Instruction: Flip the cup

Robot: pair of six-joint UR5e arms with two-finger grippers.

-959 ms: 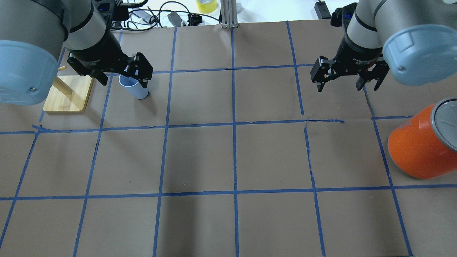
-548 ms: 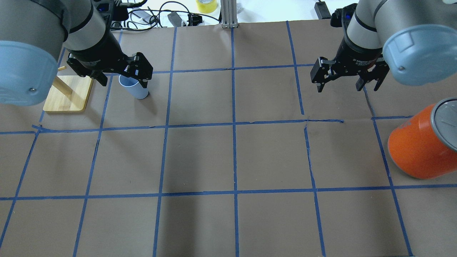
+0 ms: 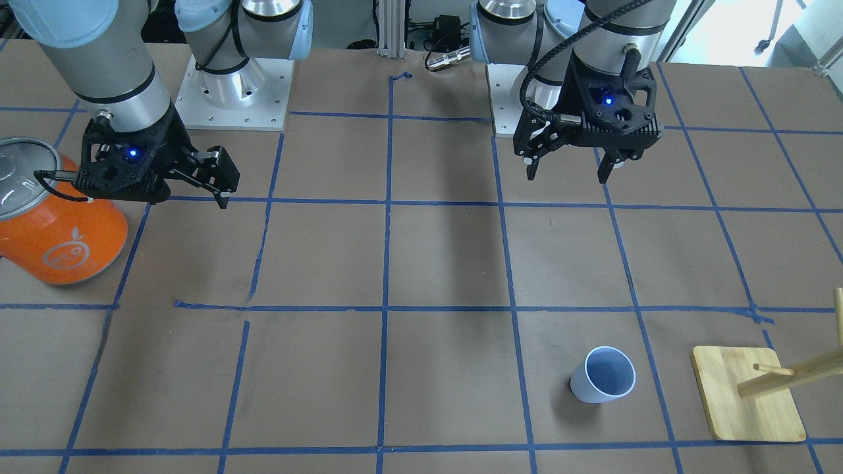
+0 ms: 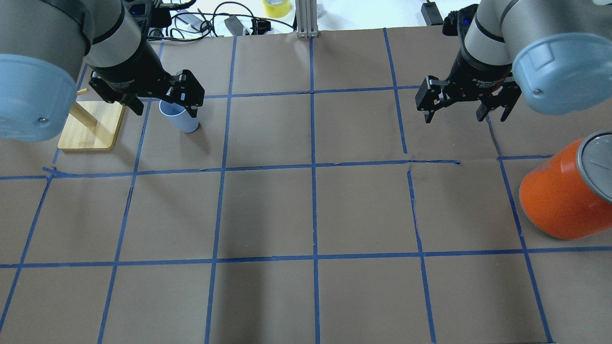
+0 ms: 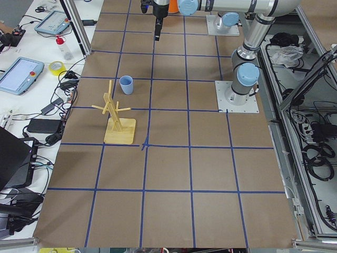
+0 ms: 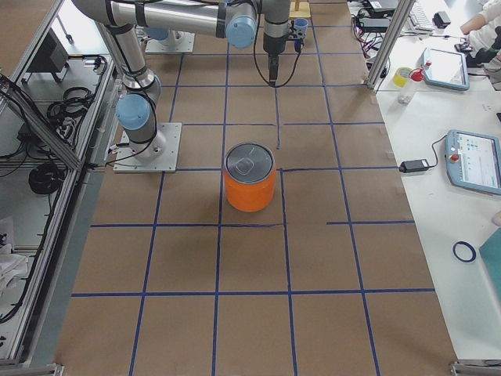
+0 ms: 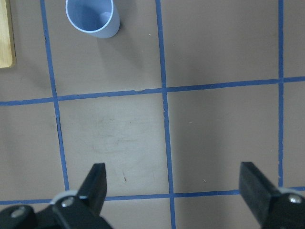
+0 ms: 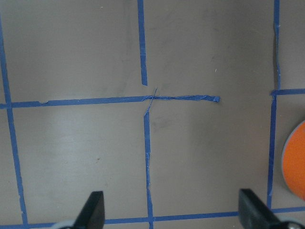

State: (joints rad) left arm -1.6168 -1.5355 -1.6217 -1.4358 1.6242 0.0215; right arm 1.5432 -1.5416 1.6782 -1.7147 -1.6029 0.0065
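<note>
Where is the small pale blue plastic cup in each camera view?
Front-facing: small pale blue plastic cup lower right.
Overhead: upper left, partly hidden.
Exterior left: upper left.
Exterior right: probably the blue speck, top centre.
Left wrist: top left.
Right wrist: not in it.
Landmark: wooden peg stand beside it.

Cup point(image 3: 602, 375): smooth matt plastic. Table point(image 4: 267, 210) is covered in matt brown paper, taped blue. Rack point(image 3: 744, 401): pale unfinished wood. Can point(image 3: 62, 243): glossy orange, dull metal lid point(image 3: 16, 172).

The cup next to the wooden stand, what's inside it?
The cup stands rim-up. In the front-facing and left wrist views only its pale blue inner wall shows, and nothing lies in it. In the overhead view the left gripper covers part of its mouth.
</note>
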